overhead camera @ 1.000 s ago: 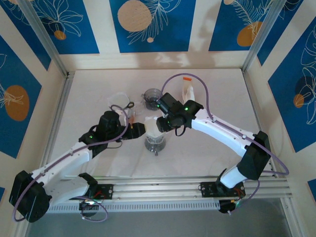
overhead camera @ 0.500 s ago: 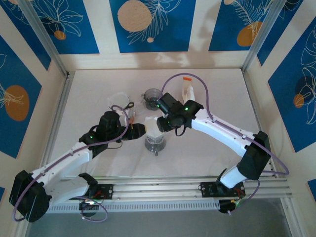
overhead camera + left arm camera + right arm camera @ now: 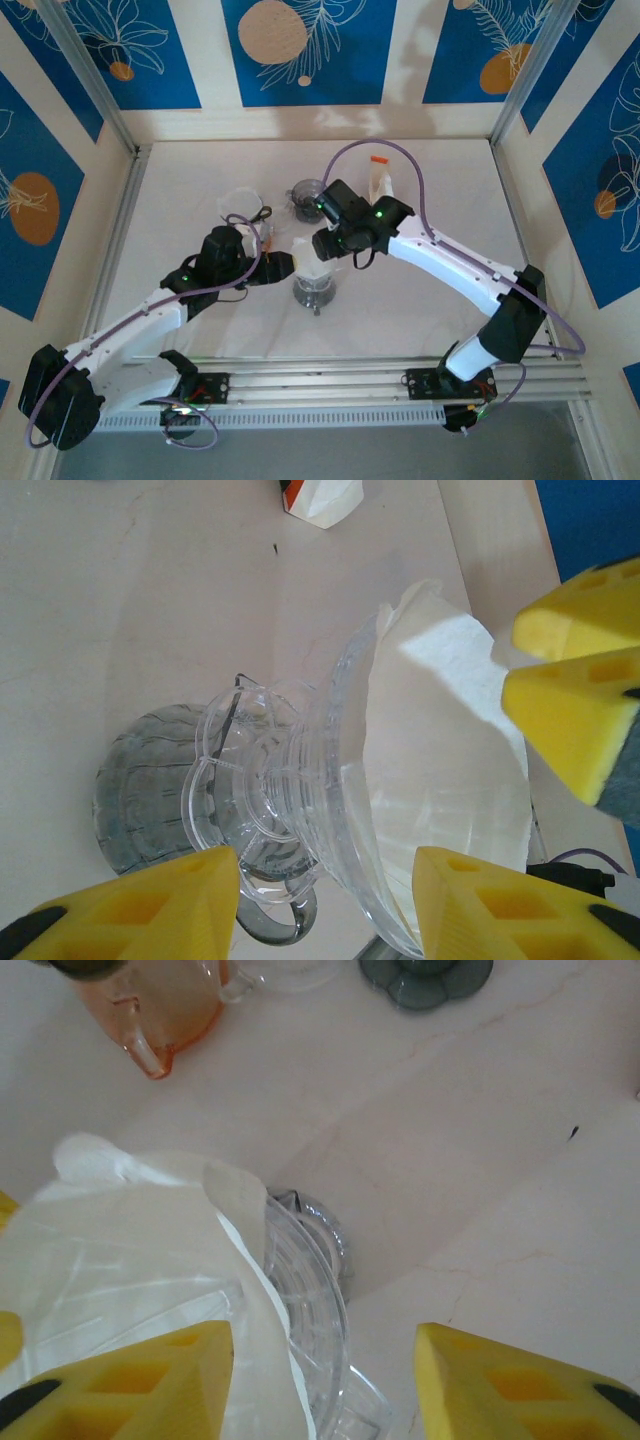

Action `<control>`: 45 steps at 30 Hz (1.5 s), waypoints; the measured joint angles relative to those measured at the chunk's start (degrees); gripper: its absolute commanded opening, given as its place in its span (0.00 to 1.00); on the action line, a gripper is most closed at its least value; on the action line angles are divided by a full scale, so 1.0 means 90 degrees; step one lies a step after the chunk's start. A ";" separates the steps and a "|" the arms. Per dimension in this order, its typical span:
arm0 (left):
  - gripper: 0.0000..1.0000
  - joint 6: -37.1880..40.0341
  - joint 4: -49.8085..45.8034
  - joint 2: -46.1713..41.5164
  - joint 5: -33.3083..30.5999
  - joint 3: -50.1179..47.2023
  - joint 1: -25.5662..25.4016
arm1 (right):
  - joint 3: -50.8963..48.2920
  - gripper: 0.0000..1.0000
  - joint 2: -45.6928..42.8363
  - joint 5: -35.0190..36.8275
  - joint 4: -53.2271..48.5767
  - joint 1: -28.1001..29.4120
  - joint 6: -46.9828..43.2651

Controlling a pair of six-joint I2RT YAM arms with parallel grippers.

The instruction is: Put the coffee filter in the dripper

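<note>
The clear dripper [image 3: 316,288] stands on a grey round base [image 3: 140,800] mid-table. The white paper coffee filter [image 3: 311,264] sits in its cone, with an edge sticking up past the rim [image 3: 300,1290]. In the left wrist view the filter [image 3: 440,730] fills the dripper [image 3: 290,780]. My right gripper [image 3: 322,1360] hovers open just over the rim and the filter edge [image 3: 150,1250]; in the top view my right gripper [image 3: 318,246] is behind the dripper. My left gripper [image 3: 325,880] has its jaws apart around the dripper's side, contact unclear; from above my left gripper [image 3: 283,266] is at the dripper's left.
An orange dripper [image 3: 165,1005] and a dark grey one [image 3: 308,193] stand behind, near a clear cup [image 3: 243,200]. A white and orange packet [image 3: 378,180] lies at the back. The rest of the right half of the table [image 3: 450,200] is bare.
My right gripper's jaws have spread and it has drawn back a little from the filter, which stays in the dripper. The left arm has barely moved.
</note>
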 measured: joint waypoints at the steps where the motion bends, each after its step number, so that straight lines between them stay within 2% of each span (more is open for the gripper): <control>1: 0.49 0.0000 0.0000 0.0000 -0.0002 0.0000 0.0000 | 0.0117 0.53 0.0087 -0.0007 -0.0007 -0.0024 -0.0051; 10: 0.48 0.0000 0.0000 0.0000 0.0000 -0.0017 0.0000 | 0.0505 0.53 0.0760 -0.0002 -0.0063 -0.0141 -0.0287; 19: 0.49 -0.0002 0.0005 0.0010 0.0000 -0.0063 0.0000 | 0.0505 0.56 0.0823 0.0024 -0.0083 -0.0126 -0.0284; 26: 0.49 -0.0010 0.0017 0.0049 0.0002 -0.0073 0.0000 | 0.0374 0.58 0.0476 0.0073 -0.0080 0.0012 -0.0199; 33: 0.50 -0.0024 0.0066 0.0049 0.0024 -0.0112 0.0000 | -0.0321 0.56 -0.0199 0.0092 -0.0112 0.0148 0.0107; 45: 0.50 -0.0024 0.0104 0.0049 0.0046 -0.0143 0.0000 | -0.0784 0.56 -0.0260 0.0092 -0.0199 0.0287 0.0367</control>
